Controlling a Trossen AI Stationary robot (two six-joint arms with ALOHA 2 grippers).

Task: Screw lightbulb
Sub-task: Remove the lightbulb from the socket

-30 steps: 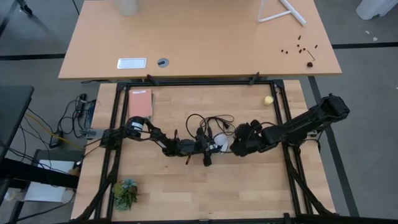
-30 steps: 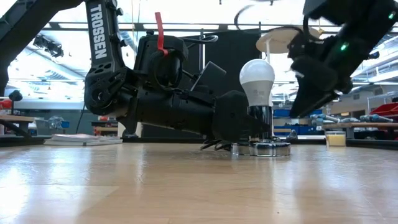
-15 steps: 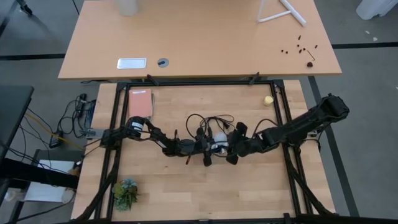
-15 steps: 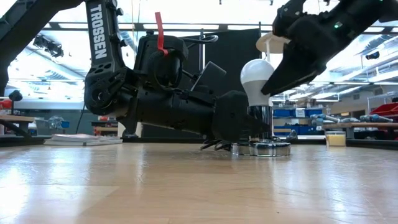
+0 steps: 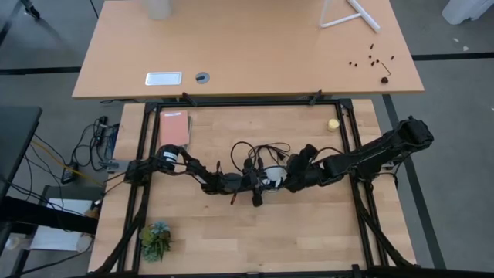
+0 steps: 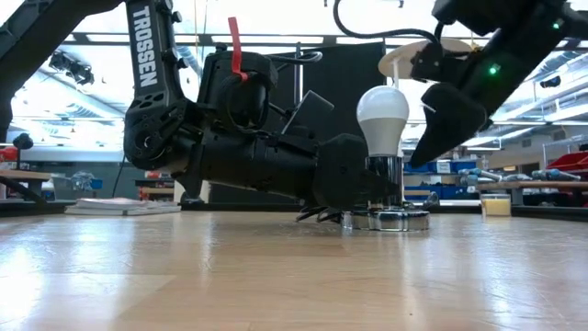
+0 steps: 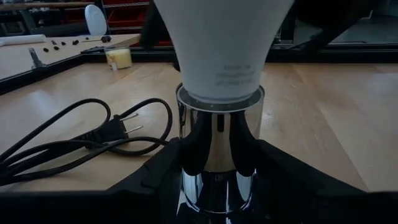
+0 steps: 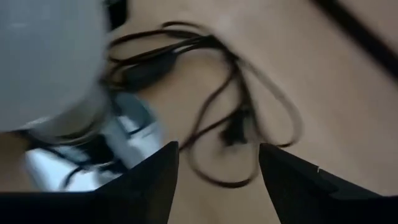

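The white lightbulb (image 6: 381, 112) stands upright with its base in the shiny silver socket (image 6: 385, 218), which rests on the table; it also shows in the high view (image 5: 275, 178). My left gripper (image 7: 217, 190) lies low on the table at the socket's left and is shut on its stem. My right gripper (image 6: 439, 124) hangs open a little to the right of the bulb's globe, touching nothing. Its wrist view shows the globe (image 8: 50, 62) off to one side of the open fingers (image 8: 149, 180). My left gripper pinches the socket's shiny upright stem (image 7: 217, 146) between its two fingers (image 7: 155, 180), just below the bulb. The fingers come level from the table's left, one on each side of the stem. The socket's base stays on the table and the bulb stands upright.
The socket's black cord and plug (image 5: 258, 150) lie looped just beyond the socket. A small yellow candle (image 5: 333, 123) sits at the far right, a red book (image 5: 174, 127) at the far left, a small plant (image 5: 156, 239) at the near left. Black frame rails (image 5: 355, 147) border the table.
My right gripper went toward the table's left, in to the bulb's globe, then drew back toward the right and now hangs clear of it. The bulb and socket have stayed upright in place.
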